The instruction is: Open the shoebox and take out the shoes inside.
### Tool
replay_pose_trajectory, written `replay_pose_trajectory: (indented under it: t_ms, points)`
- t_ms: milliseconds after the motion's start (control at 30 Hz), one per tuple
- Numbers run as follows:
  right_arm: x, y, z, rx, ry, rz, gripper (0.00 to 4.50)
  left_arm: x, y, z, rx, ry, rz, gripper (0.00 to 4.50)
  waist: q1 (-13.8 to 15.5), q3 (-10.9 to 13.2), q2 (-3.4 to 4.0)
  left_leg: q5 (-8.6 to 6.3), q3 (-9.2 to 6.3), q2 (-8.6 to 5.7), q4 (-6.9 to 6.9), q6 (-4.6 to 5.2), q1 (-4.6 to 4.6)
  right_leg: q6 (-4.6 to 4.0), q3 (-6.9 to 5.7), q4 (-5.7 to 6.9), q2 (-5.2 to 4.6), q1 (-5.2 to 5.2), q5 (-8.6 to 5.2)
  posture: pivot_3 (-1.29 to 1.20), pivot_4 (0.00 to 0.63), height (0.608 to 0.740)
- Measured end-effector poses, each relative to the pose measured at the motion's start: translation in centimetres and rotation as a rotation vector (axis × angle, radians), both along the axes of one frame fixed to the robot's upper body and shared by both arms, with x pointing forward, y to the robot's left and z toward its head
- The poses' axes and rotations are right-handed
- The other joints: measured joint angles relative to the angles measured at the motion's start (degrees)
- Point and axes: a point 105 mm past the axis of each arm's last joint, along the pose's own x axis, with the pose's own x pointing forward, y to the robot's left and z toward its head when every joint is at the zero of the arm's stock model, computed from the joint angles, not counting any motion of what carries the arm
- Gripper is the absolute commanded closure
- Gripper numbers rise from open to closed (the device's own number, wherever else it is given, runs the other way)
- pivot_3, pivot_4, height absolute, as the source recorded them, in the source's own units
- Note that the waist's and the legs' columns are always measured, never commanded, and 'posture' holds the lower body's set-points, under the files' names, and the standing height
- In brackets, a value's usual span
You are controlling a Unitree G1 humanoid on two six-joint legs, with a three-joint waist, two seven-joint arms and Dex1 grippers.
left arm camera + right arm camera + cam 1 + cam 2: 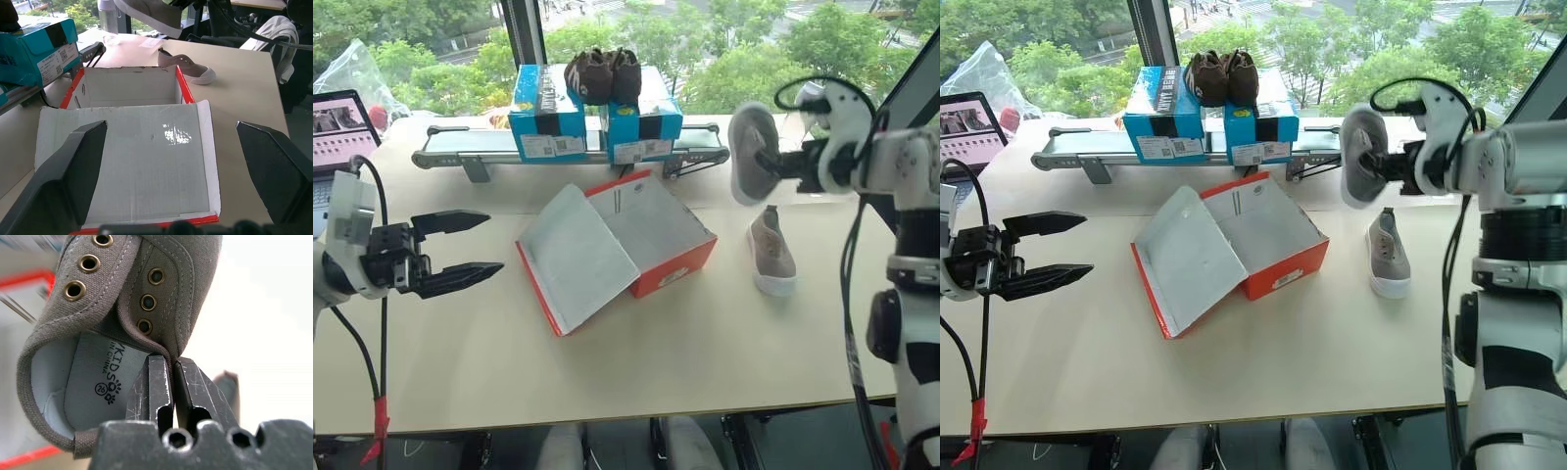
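Shoebox (651, 235) lies on the worktop (705, 352) with its lid flung wide and nothing inside. Right gripper (173, 377) pinches 1 grey shoe (751, 152) aloft; the other shoe (771, 252) rests beside the box. Left gripper (470, 245) hangs spread, holding nothing.

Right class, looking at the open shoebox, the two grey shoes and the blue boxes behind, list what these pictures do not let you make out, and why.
- Shoebox lid print: the lid lies open, white inside up, in both eye views.
- Blue boxes labels: text too small.
- Held shoe: toe cut off by the right wrist view's edge; the right gripper covers part of its collar.
- Shoe on the table: far side hidden in the eye views.
- Laptop: cut by the picture's edge.
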Motion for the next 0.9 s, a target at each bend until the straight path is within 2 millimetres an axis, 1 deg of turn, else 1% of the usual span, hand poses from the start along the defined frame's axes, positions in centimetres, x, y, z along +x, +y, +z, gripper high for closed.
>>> replay_pose_trajectory:
  t_ms: [33,133,300,367,433,500,633,667,700,767,800,867,900]
  points:
    - [-0.2,-0.1,-1.0,-0.003,0.025,0.008,4.47,0.0,-0.1,0.1,0.002,-0.002,-0.005,0.0,0.1,0.0,0.0,0.0,-0.01,0.0,0.0,0.0,0.01,0.0,0.01,0.03,0.02,0.0,0.0,0.0,0.15,0.74]
    - [-0.6,0.1,-3.1,0.005,0.076,0.022,4.47,0.1,-0.3,0.5,0.008,-0.014,-0.018,0.0,0.2,0.0,0.0,0.01,0.0,0.0,0.04,0.0,0.03,0.02,0.03,0.07,0.02,0.0,0.01,0.0,0.15,0.74]
    - [-0.8,0.6,-4.7,0.002,0.103,0.037,4.47,0.1,-0.5,0.7,0.022,-0.015,-0.025,0.0,0.3,0.0,0.0,0.01,0.0,-0.01,0.06,0.0,0.03,0.04,0.05,0.05,0.02,0.02,0.02,0.0,0.15,0.74]
    - [-1.1,1.0,-6.2,0.012,0.138,0.045,4.47,0.1,-0.5,0.8,0.023,-0.017,-0.027,0.0,0.4,0.0,0.0,0.01,0.0,-0.01,0.06,0.0,0.02,0.05,0.05,0.04,0.02,0.02,0.02,0.0,0.15,0.74]
    - [-1.4,0.9,-7.4,0.013,0.17,0.038,4.47,0.1,-0.5,0.8,0.023,-0.017,-0.026,0.0,0.5,0.0,0.0,0.0,0.0,-0.02,0.06,0.0,0.01,0.05,0.05,0.04,0.02,0.02,0.02,0.0,0.15,0.74]
    - [-1.6,0.7,-8.1,0.008,0.189,0.028,4.47,0.2,-0.5,0.8,0.023,-0.018,-0.023,0.0,0.6,0.0,0.0,0.01,0.0,-0.02,0.06,0.0,0.01,0.05,0.05,0.04,0.01,0.02,0.02,0.0,0.15,0.74]
    - [-1.9,0.7,-8.6,-0.006,0.194,0.025,4.47,0.2,-0.5,0.8,0.022,-0.019,-0.022,0.0,0.6,0.0,0.0,0.01,-0.01,-0.02,0.09,0.0,0.02,0.06,0.05,0.05,0.02,0.03,0.02,0.0,0.15,0.74]
    - [-2.0,0.6,-8.9,-0.009,0.199,0.021,3.72,0.2,-0.5,0.8,0.022,-0.019,-0.022,0.0,0.6,0.0,0.0,0.01,0.0,-0.02,0.09,0.0,0.02,0.07,0.05,0.06,0.02,0.03,0.03,0.0,0.15,0.74]
    - [-2.1,0.5,-9.2,-0.012,0.207,0.017,3.51,0.2,-0.5,0.8,0.022,-0.019,-0.021,0.0,0.6,0.0,0.0,0.01,0.0,-0.02,0.1,0.0,0.03,0.07,0.05,0.06,0.02,0.04,0.03,0.0,0.15,0.74]
    - [-2.2,0.6,-9.3,-0.011,0.209,0.022,2.83,0.2,-0.5,0.8,0.021,-0.019,-0.021,0.0,0.6,0.0,0.0,0.01,0.0,-0.02,0.11,0.0,0.03,0.08,0.06,0.06,0.02,0.04,0.03,0.0,0.15,0.74]
    - [-2.2,0.7,-9.2,-0.012,0.205,0.026,2.43,0.2,-0.5,0.8,0.021,-0.019,-0.021,0.0,0.6,0.0,0.0,0.01,0.0,-0.02,0.11,0.0,0.04,0.07,0.07,0.06,0.03,0.04,0.04,0.0,0.15,0.74]
    - [-2.3,1.0,-9.0,-0.01,0.201,0.036,1.82,0.2,-0.5,0.8,0.021,-0.02,-0.019,0.0,0.6,0.0,0.0,0.01,-0.01,-0.02,0.11,0.0,0.04,0.07,0.07,0.06,0.03,0.05,0.04,0.0,0.15,0.74]
    - [-2.3,1.0,-9.0,-0.006,0.2,0.039,1.44,0.2,-0.5,0.8,0.021,-0.02,-0.019,0.0,0.6,0.0,0.0,0.01,0.0,-0.02,0.11,0.0,0.04,0.08,0.07,0.06,0.03,0.05,0.04,0.0,0.15,0.74]
